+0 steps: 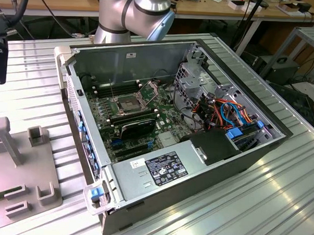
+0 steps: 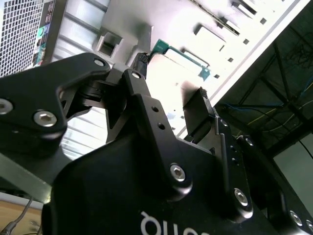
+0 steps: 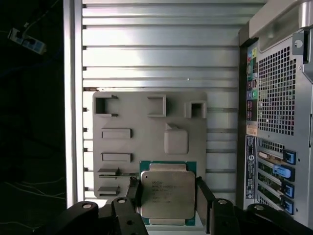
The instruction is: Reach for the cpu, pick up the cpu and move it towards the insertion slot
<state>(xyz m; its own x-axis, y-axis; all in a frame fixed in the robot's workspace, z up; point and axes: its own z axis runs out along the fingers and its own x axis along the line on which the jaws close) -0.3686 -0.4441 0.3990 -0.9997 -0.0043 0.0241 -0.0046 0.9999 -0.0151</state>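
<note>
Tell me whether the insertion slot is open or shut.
Open: in the exterior view the insertion slot shows its dark centre bare, with its thin bracket swung up.

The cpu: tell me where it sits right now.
In the first wrist view the cpu sits between the gripper's two black fingers, above the grey fixture plate on the ribbed metal table, beside the computer case's rear panel.

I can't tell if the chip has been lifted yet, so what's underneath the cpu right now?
In the first wrist view the cpu sits over the grey fixture plate, between the gripper's fingers. It is lifted clear of the plate beneath it.
</note>
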